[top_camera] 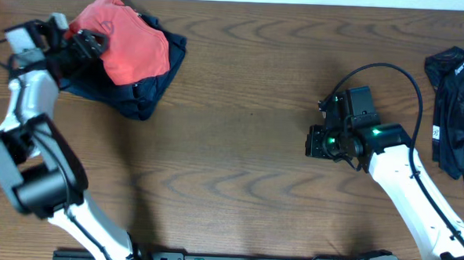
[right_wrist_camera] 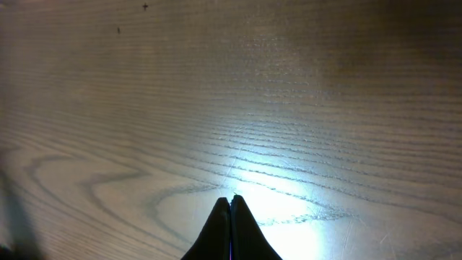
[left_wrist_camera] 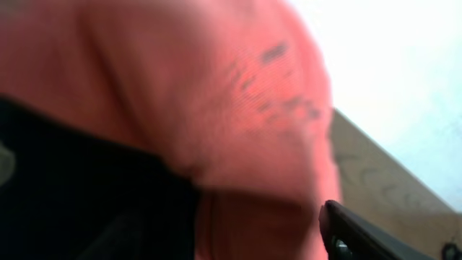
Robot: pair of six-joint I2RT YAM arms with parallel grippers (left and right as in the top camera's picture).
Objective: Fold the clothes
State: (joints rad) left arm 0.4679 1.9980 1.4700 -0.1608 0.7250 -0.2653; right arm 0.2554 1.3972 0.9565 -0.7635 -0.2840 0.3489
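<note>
Wood-grain table (top_camera: pixel 241 107) fills the overhead view; everything below is located against it.

Left arm (top_camera: pixel 29 113): white links, runs along the table's left edge from the near side up to the far-left corner.

Right arm (top_camera: pixel 418 185): comes in from the table's near-right corner. Its wrist hangs over bare wood right of the table's centre.

Dark garments (top_camera: pixel 456 108): black/navy heap at the table's right edge, partly cut off by the frame, some white print showing. Well apart from the right arm's wrist.

Navy garment (top_camera: pixel 147 91): far-left part of the table, lying under the shirt.

Orange-red T-shirt (top_camera: pixel 133 47): bunched in a lump on top of the navy garment, near the table's far edge. Not flat, not folded. The left wrist view is nearly all blurred orange cloth, with dark cloth below it at lower left.

Left gripper (top_camera: pixel 87 43): at the shirt's left side, right against the cloth. One black finger (left_wrist_camera: pixel 361 235) shows at the lower right of the wrist view and the other is at the lower left, dark against the dark cloth. The jaws are apart, not pinching cloth.

Right gripper (right_wrist_camera: pixel 231 209): tips pressed together, nothing between them, pointing at bare table with a lit patch on the wood just ahead.

Green light (top_camera: pixel 377 134): on, at the right wrist.
</note>
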